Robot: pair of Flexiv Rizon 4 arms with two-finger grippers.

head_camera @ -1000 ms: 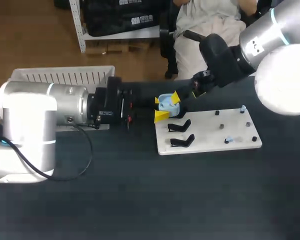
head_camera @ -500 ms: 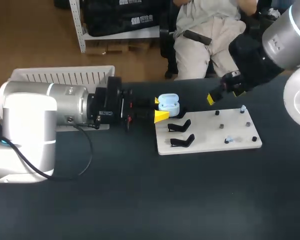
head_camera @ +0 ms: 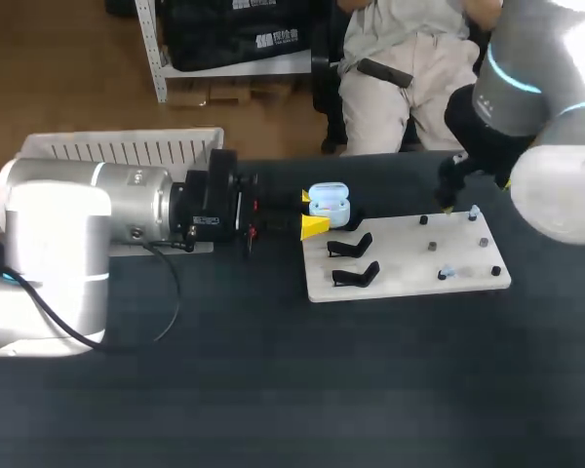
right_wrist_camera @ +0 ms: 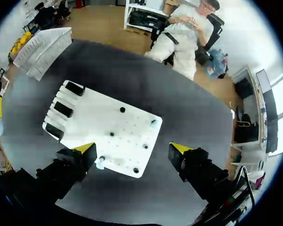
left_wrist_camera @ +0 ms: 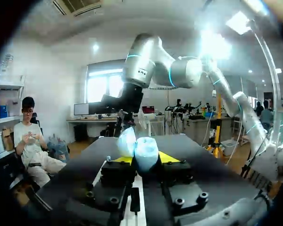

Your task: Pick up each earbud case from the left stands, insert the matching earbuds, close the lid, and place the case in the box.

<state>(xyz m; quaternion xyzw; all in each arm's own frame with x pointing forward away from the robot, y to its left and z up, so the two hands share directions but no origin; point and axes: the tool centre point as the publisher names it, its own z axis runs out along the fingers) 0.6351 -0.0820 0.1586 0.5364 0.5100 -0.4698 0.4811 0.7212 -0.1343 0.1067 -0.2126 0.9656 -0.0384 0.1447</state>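
Left fingers (head_camera: 315, 226) pinch the open case (head_camera: 329, 205). Right fingers (right_wrist_camera: 86, 148) spread above board (right_wrist_camera: 99, 117); earbud (right_wrist_camera: 100, 163) just beside one tip. Centre over it, then close gently.

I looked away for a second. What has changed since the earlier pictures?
The right gripper has left the earbud case, swung off to the right and now hangs open and empty over the right part of the white board. Unchanged: the left gripper stays shut on the open case at the board's left end, and the black stands have not moved.
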